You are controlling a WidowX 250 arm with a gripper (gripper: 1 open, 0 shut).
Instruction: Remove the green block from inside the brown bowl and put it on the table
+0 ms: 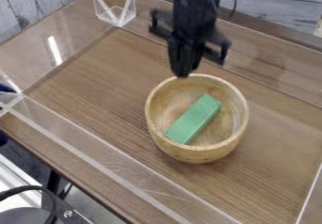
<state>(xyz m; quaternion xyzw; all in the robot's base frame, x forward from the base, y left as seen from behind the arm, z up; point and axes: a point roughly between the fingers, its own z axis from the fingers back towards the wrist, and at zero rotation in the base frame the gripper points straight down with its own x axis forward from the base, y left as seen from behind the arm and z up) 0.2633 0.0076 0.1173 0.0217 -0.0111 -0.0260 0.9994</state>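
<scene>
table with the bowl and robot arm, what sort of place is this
Probably a robotics lab or test bench: a black robot arm reaches over a wooden tabletop, low clear walls edge it, and a cable loops at the near left corner.

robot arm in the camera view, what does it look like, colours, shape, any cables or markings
The robot arm is dark, near black. It is bulky above and narrows to a dark, slim end effector. A thin dark cable loops beside it at the top of the picture. No markings can be made out; the picture is too coarse for finer detail.
</scene>
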